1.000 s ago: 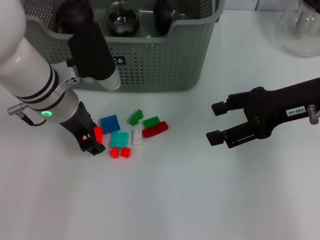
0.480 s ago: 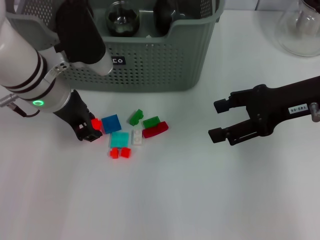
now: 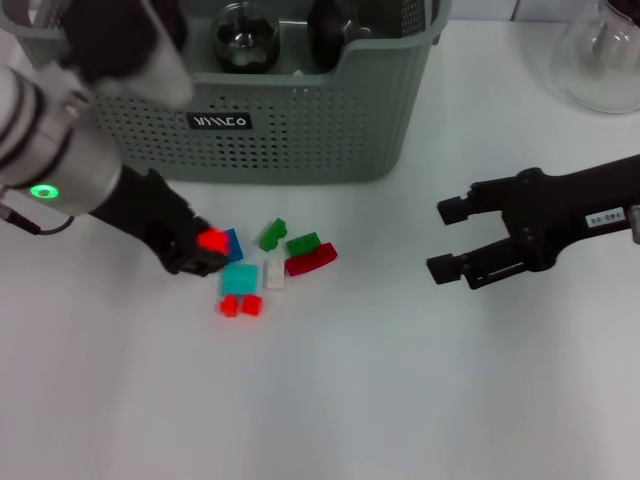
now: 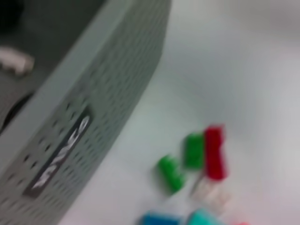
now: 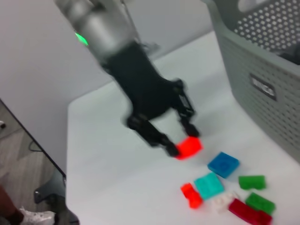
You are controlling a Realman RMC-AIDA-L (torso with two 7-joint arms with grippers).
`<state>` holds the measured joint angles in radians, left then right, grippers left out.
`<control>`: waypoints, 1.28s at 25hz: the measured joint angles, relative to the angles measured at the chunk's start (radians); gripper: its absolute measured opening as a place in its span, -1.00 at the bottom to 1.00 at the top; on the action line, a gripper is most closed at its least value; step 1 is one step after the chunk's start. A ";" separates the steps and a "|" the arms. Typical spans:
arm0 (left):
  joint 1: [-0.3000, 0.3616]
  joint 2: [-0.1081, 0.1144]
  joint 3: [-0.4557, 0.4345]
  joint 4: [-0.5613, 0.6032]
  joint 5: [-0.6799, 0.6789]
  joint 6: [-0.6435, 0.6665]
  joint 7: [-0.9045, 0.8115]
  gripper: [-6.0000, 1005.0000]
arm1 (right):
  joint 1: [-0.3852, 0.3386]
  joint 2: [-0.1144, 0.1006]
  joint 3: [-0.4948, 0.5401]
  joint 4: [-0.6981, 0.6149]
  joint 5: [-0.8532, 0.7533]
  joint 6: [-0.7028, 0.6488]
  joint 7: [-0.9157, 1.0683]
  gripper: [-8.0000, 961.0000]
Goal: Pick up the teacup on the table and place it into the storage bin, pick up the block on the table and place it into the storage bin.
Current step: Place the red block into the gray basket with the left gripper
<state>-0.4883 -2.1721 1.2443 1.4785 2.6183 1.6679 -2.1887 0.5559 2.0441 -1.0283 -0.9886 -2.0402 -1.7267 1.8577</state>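
My left gripper is shut on a bright red block, just above the table at the left edge of the block pile. The right wrist view shows that gripper pinching the red block clear of the surface. The storage bin stands behind the pile, with dark rounded vessels inside. No teacup shows on the table. My right gripper hovers open to the right of the pile, holding nothing.
Loose blocks lie in front of the bin: blue, teal, small red ones, white, two green and dark red. A clear glass flask stands at the far right.
My left gripper closed on the red block and lifted it, moving up and slightly right toward the bin. The right gripper drifted a little to the right.
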 joint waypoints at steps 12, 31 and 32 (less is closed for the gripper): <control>-0.059 0.005 -0.277 0.043 -0.483 0.104 0.010 -0.17 | -0.007 -0.042 0.136 0.083 -0.075 -0.007 -0.046 0.97; -0.521 0.105 -0.306 -0.451 0.049 -0.508 -0.324 -0.17 | -0.019 -0.052 0.166 0.116 -0.075 -0.005 -0.101 0.97; -0.537 0.105 -0.305 -0.478 0.081 -0.524 -0.341 -0.17 | -0.019 -0.052 0.166 0.116 -0.075 -0.005 -0.100 0.97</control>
<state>-1.0253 -2.0674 0.9389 1.0008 2.6991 1.1438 -2.5301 0.5367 1.9926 -0.8620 -0.8729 -2.1154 -1.7319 1.7578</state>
